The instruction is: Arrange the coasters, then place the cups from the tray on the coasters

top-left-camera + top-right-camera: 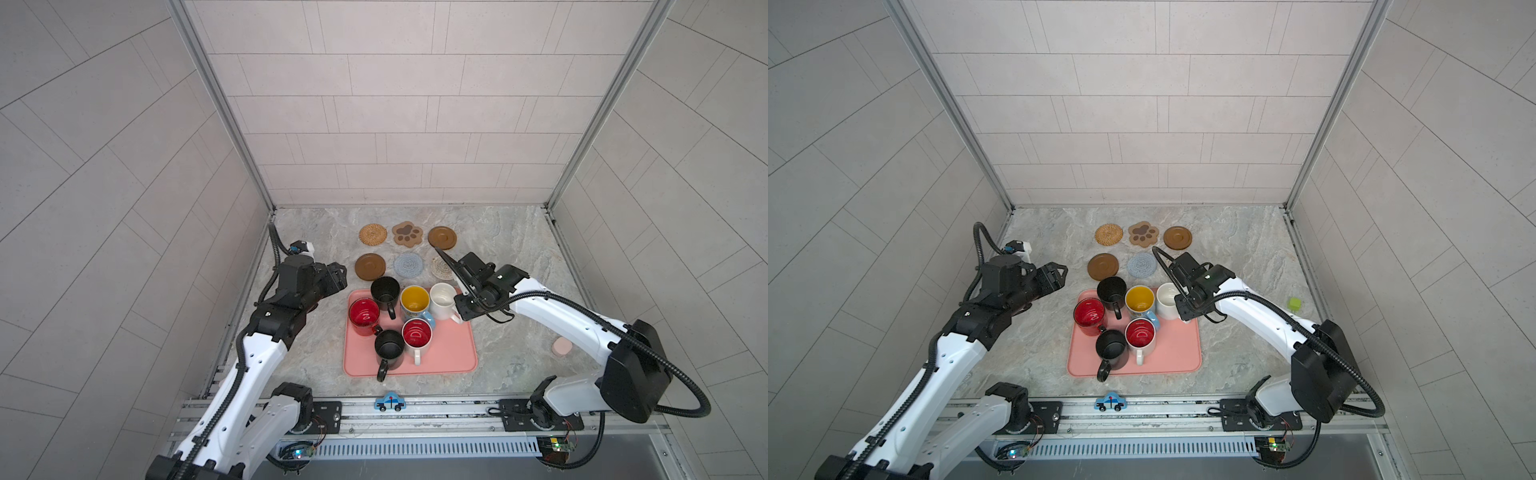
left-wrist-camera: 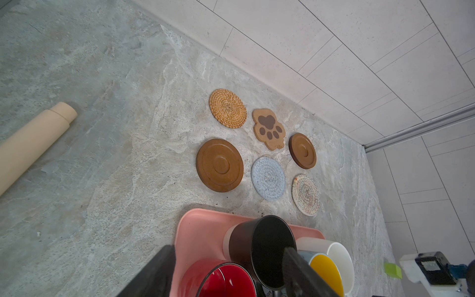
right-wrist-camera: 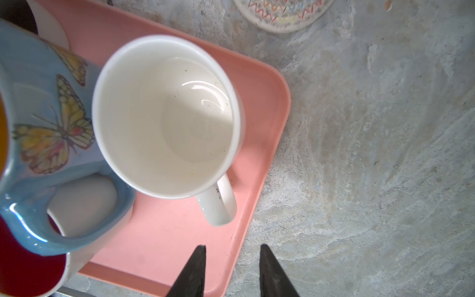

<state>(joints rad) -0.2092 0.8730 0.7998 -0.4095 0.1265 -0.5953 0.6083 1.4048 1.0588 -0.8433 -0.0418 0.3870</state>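
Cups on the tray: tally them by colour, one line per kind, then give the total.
black cups: 2
red cup: 1
white cup with red inside: 1
cream-white cup: 1
blue cup with yellow inside: 1
Total: 6, all on the tray

Grey marbled surface (image 2: 102, 128), with a tiled wall (image 2: 334, 51) at its far edge.

Six coasters lie flat in two rows of three, none touching.
- Far row, left to right: rattan coaster (image 2: 227, 108), paw coaster (image 2: 268, 128), far brown wooden round (image 2: 302, 151).
- Near row: near brown wooden round (image 2: 219, 165), grey-blue crochet coaster (image 2: 268, 178), cream crochet coaster (image 2: 305, 194).

Pink tray (image 2: 200, 231) sits just near of them. Crowded on it are a black mug (image 2: 262, 249), red mug (image 2: 226, 280), yellow-lined mug (image 2: 326, 272) and cream-white mug (image 2: 339, 252).

Left gripper (image 2: 228, 249): jaws wide apart.

A beige cylinder (image 2: 33, 138) lies on the surface, well apart from the coasters. A green block (image 2: 392, 270) is near the right wall.
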